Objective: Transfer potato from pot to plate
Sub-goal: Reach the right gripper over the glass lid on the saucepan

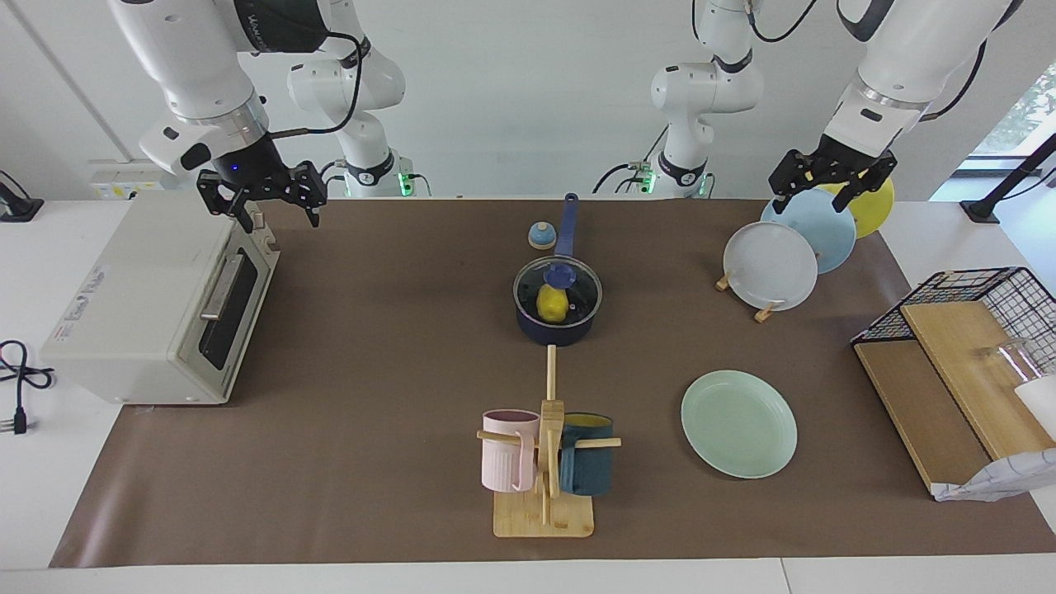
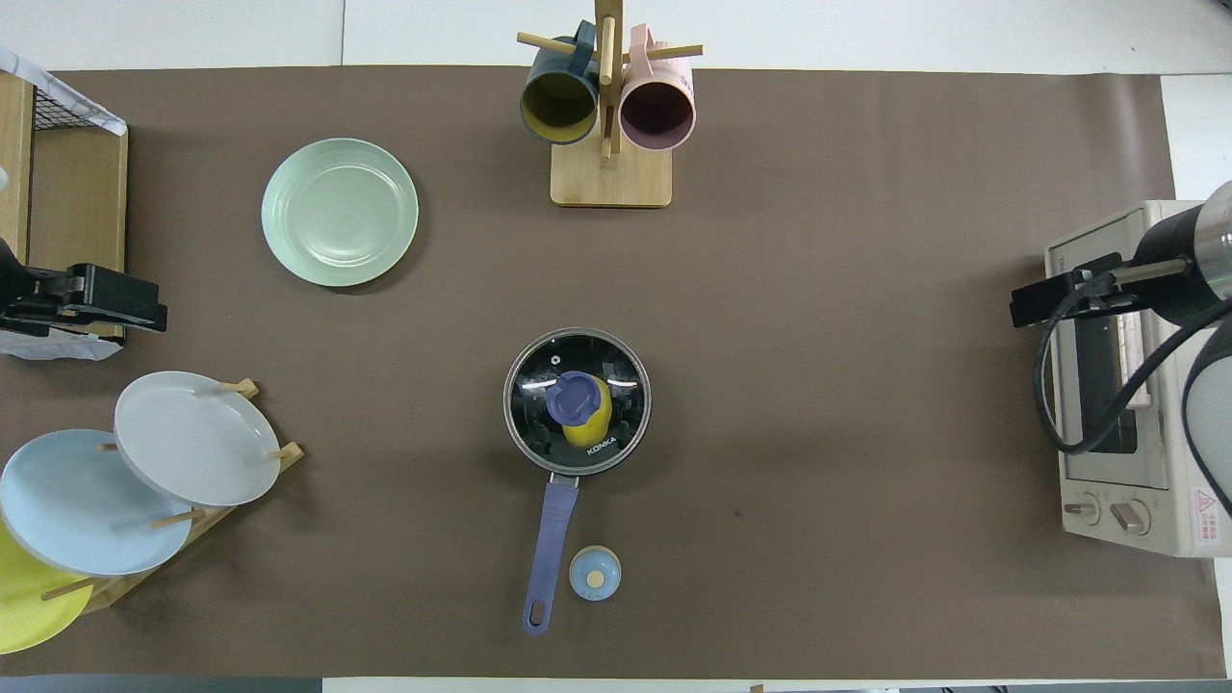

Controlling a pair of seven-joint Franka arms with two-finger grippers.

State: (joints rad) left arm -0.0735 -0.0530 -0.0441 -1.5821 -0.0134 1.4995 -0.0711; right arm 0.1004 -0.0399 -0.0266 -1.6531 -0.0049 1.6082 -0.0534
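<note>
potato [image 1: 552,303]: inside the saucepan [image 1: 558,318], mid tabletop [image 1: 379,363], seen thru the glass lid [image 1: 587,287]. Not reachable till lid's off.
lid: still on the pan, blue knob [image 2: 574,397] on top, right over the potato.
plate [image 1: 739,423]: mint-green, bare, farther from robots than the pan, toward left arm's end.
left pincer [image 1: 832,183]: up in air over the plate rack [image 1: 763,312], fingers spread, holding nothing.
right pincer [image 1: 262,195]: over the toaster oven [image 1: 157,297], fingers apart, empty; moving.
risk 1: grabbing for potato w/ lid on = fingers hit glass. Lid first.
risk 2: lid knob small & rounded; off-centre pinch could tilt the lid or shove the pan.
risk 3: potato smooth, oval; may roll or squirt out of the fingers, or roll off the plate's shallow rim.
risk 4: left arm dropping near the racked grey plate [image 1: 770,266] & light blue plate [image 1: 810,229] could clip them.
edges: pan handle [image 2: 549,551] points at robots, small bell [image 2: 595,574] just beside it.
open room: bare brown mat between pan and plate, and toward the oven; good spot to park the lid. Mug tree [image 1: 545,458] sits farther out, beside the plate.
</note>
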